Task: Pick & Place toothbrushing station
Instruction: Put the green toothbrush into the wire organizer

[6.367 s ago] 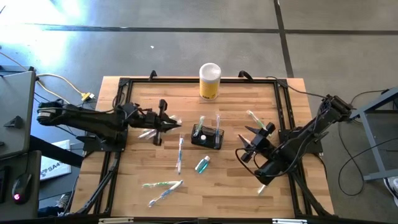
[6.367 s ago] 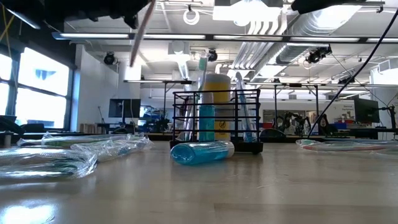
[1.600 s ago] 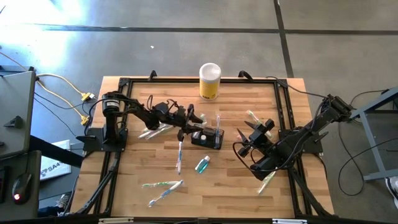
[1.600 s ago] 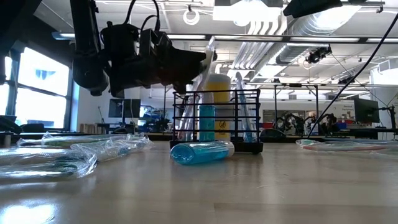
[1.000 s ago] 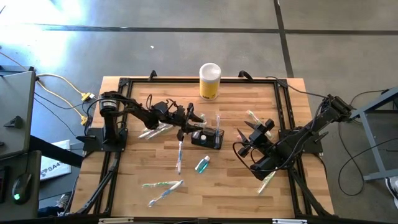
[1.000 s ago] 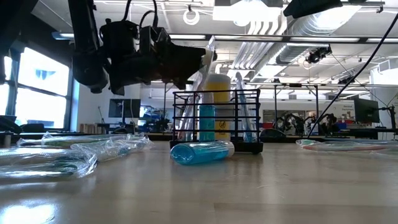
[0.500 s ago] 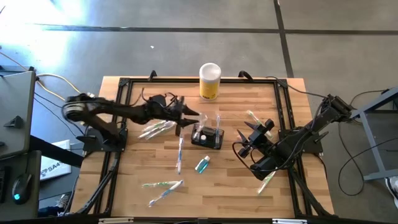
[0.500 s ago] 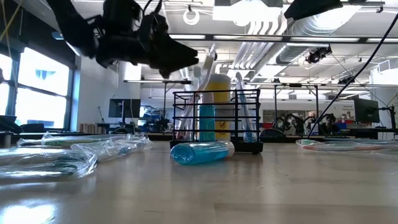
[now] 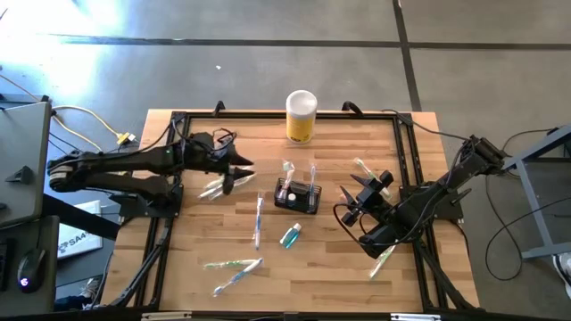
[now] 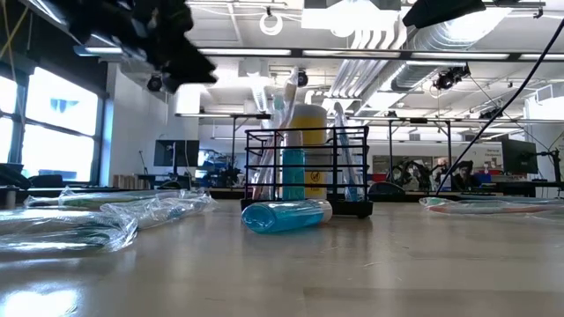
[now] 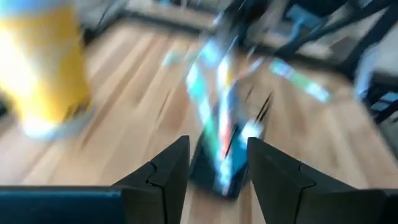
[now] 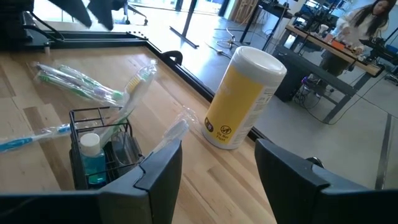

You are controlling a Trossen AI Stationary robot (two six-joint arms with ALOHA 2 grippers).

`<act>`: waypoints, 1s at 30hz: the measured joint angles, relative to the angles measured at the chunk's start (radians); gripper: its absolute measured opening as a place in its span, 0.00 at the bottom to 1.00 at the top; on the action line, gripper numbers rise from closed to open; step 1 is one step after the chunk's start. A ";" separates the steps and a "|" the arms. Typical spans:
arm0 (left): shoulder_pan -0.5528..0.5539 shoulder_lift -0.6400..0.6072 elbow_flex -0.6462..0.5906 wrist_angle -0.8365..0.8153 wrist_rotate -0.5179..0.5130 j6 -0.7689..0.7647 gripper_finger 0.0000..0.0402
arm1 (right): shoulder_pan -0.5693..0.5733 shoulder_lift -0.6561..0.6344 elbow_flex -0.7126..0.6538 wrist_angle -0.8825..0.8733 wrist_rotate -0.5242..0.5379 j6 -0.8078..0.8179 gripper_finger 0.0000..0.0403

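The wooden surface (image 9: 339,259) carries the full kit. The yellow wipes canister (image 9: 302,117) stands at the far edge, clear of the work area. The toothbrushing station (image 9: 297,195), a black wire-mesh caddy, sits upright near the centre, midway between both arms, so either can reach it. It holds upright wrapped brushes and a small blue bottle. A second blue bottle (image 9: 290,235) lies just in front of it. Wrapped toothbrushes (image 9: 231,265) lie loose nearer the front edge, judged not yet placed. The left claw (image 9: 239,167) hovers beside the caddy, fingers parted, empty. The right claw (image 9: 359,201) waits on the caddy's other side, parted, empty.
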 joint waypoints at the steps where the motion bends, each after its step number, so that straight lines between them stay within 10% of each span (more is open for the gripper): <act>1: 0.000 -0.015 0.000 -0.063 -0.026 -0.012 0.39 | 0.000 0.000 0.000 0.000 0.000 0.000 0.49; 13: 0.000 0.039 0.000 -0.463 -0.363 -0.178 0.39 | 0.000 0.000 0.000 0.001 0.005 0.002 0.49; 30: 0.144 0.511 0.254 -0.468 -0.211 -0.122 0.39 | -0.001 0.000 0.000 0.003 0.003 0.002 0.49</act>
